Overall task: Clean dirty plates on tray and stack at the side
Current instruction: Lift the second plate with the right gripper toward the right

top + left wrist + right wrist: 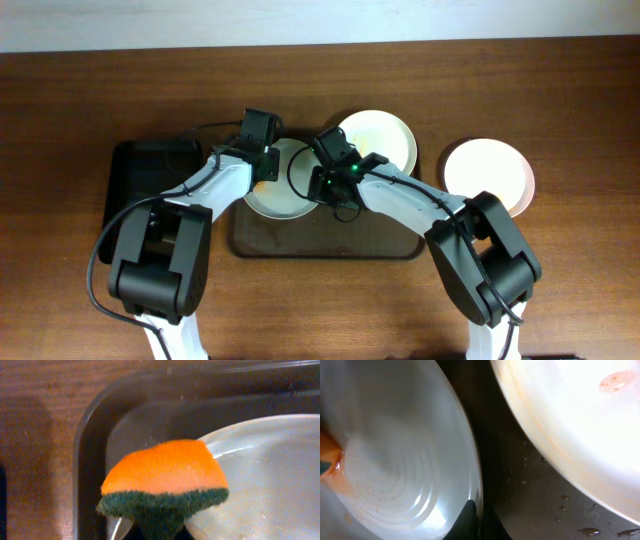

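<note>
Left gripper point(262, 172) is clamped on the orange-and-green sponge point(165, 485), which we see over the left rim of the left plate point(285, 197). Right gripper point(328, 192) pinches that plate's right rim, with a dark finger either side in the wrist view. Left plate and rear plate point(385, 140) both sit in the tray point(330, 242). The rear one has a reddish sauce spot point(617, 381). Third plate point(490, 172) is on the table point(560, 300), just right of the tray.

Overhead, the left gripper point(266, 165) and right gripper point(335, 188) cover much of the round pale plate point(282, 200) — fingertips unseen. The pinched orange-and-green sponge point(165, 477) hides the left fingers. The blurred right wrist view crops that plate and the cream round plate point(580, 425) — grip unclear.
</note>
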